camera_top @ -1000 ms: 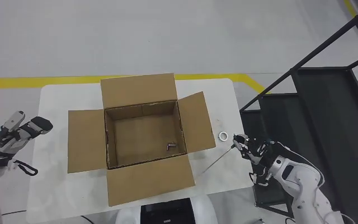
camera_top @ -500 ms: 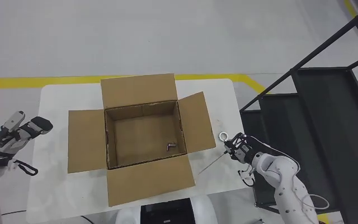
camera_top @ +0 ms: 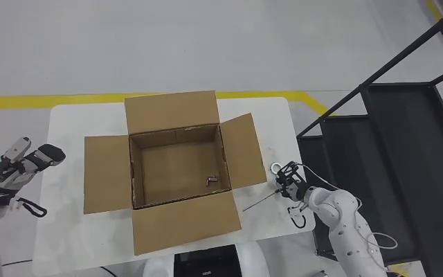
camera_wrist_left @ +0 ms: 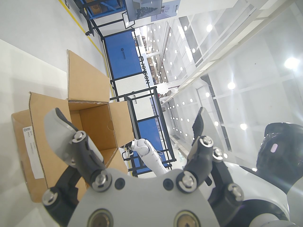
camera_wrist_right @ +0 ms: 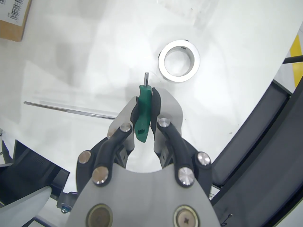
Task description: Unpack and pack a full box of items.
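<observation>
An open cardboard box (camera_top: 178,168) stands mid-table with all flaps spread; a small grey metal part (camera_top: 212,181) lies inside near its right wall. My right gripper (camera_wrist_right: 144,106) is shut on the green handle (camera_wrist_right: 144,116) of a T-handle hex key, whose long thin shaft (camera_wrist_right: 68,110) lies across the white table. A silver metal ring (camera_wrist_right: 179,61) rests on the table just beyond the fingertips. In the top view this gripper (camera_top: 285,181) sits right of the box's right flap, next to the ring (camera_top: 275,167). My left gripper (camera_wrist_left: 129,125) is open and holds nothing, off the table's left edge (camera_top: 28,166).
The white table (camera_top: 76,124) has bare room left of the box. A black metal stair frame (camera_top: 387,124) stands close to the table's right edge. The box's near wall (camera_wrist_left: 26,147) faces the left wrist camera.
The right gripper has moved left over the table toward the box, carrying the hex key, and now sits beside the ring. The left arm has not moved.
</observation>
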Controlling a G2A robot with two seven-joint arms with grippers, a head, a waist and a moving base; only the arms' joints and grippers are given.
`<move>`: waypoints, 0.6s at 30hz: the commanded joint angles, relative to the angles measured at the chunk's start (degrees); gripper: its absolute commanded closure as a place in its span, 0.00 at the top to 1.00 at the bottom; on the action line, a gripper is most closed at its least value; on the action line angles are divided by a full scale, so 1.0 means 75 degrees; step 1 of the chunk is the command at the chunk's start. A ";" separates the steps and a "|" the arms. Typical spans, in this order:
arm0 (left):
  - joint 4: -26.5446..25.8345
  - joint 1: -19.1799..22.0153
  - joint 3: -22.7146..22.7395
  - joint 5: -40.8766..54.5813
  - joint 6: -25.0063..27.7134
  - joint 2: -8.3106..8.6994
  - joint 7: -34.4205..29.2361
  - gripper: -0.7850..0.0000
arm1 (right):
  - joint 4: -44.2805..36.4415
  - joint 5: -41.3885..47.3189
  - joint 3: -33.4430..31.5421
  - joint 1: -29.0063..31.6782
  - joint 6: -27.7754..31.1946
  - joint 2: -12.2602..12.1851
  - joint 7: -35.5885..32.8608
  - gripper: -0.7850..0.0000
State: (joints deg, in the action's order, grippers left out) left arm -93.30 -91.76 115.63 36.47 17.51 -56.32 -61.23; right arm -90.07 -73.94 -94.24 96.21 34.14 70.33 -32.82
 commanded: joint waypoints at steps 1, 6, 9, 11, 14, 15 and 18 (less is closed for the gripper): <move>0.0000 0.0000 0.0000 0.0000 0.0000 0.0000 0.0000 1.00 | -0.0080 -0.0009 0.0017 0.0022 0.0019 -0.0019 -0.0117 1.00; 0.0000 0.0000 0.0000 0.0000 0.0000 0.0000 0.0000 1.00 | -0.0195 0.0128 0.0069 0.0019 -0.0078 -0.0050 -0.0322 1.00; 0.0000 0.0000 0.0000 0.0000 0.0000 0.0000 0.0000 1.00 | -0.0317 0.0210 0.0082 0.0045 -0.0085 -0.0071 -0.0339 1.00; 0.0000 0.0000 0.0000 0.0000 0.0000 0.0000 0.0000 1.00 | -0.0575 0.0369 -0.0012 0.0197 0.0061 -0.0092 -0.0017 1.00; 0.0000 0.0000 0.0000 0.0000 0.0000 0.0000 0.0000 1.00 | -0.1210 0.0338 -0.0319 0.0662 0.0147 -0.0136 0.0602 1.00; 0.0000 0.0000 0.0000 0.0000 0.0000 0.0000 0.0000 1.00 | -0.1458 0.0302 -0.0414 0.0867 0.0096 -0.0144 0.0801 1.00; 0.0000 0.0000 0.0000 0.0000 0.0000 0.0000 0.0000 1.00 | -0.2248 0.0118 -0.0743 0.1454 -0.0306 -0.0153 0.1471 1.00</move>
State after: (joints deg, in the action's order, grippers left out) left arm -93.30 -91.76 115.63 36.47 17.51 -56.32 -61.23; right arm -104.73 -72.63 -98.99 105.49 32.96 69.19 -23.68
